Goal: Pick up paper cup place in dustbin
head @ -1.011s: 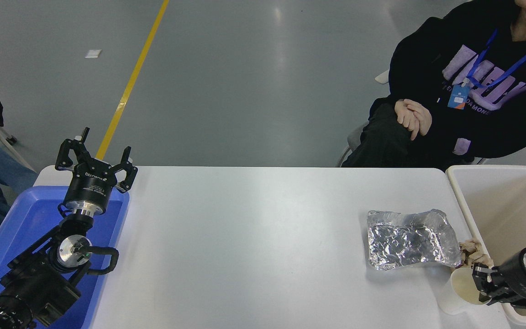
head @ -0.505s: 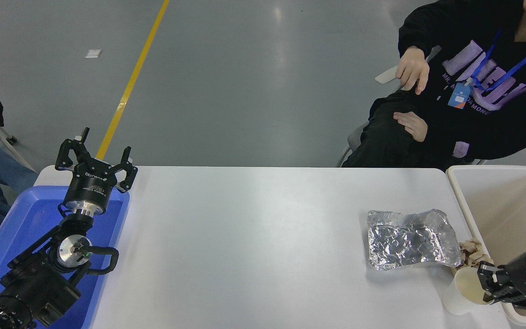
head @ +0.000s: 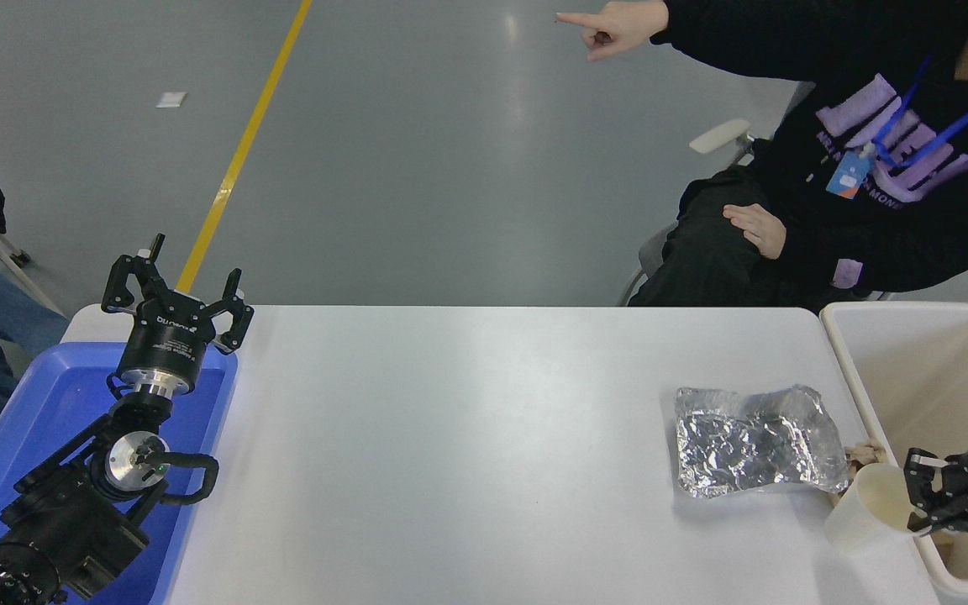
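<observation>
Head view, single frame. At the lower right of the frame my right claw (head: 921, 504) is clamped on the rim of the paper cup (head: 866, 508), one finger reaching inside the cream mouth and the other on the outer wall toward the bin. The cup is tilted, mouth turned up and toward the right; I cannot tell whether its base is clear of the white bench (head: 467, 437). It sits just beside the near-left wall of the dustbin (head: 862, 378), not yet over the opening. A crinkled foil bag (head: 753, 441) lies just left of the cup, with a brown paper wad (head: 866, 455) wedged between bag and bin wall. My left claw (head: 177, 294) is parked at the lower left above the blue tray (head: 47, 395), fingers spread apart. A person sits at the upper right, one hand (head: 614, 29) pointing left. To do this step well I would lift the cup above the rolled rim before travelling right, and release only once it is well inside the walls.
</observation>
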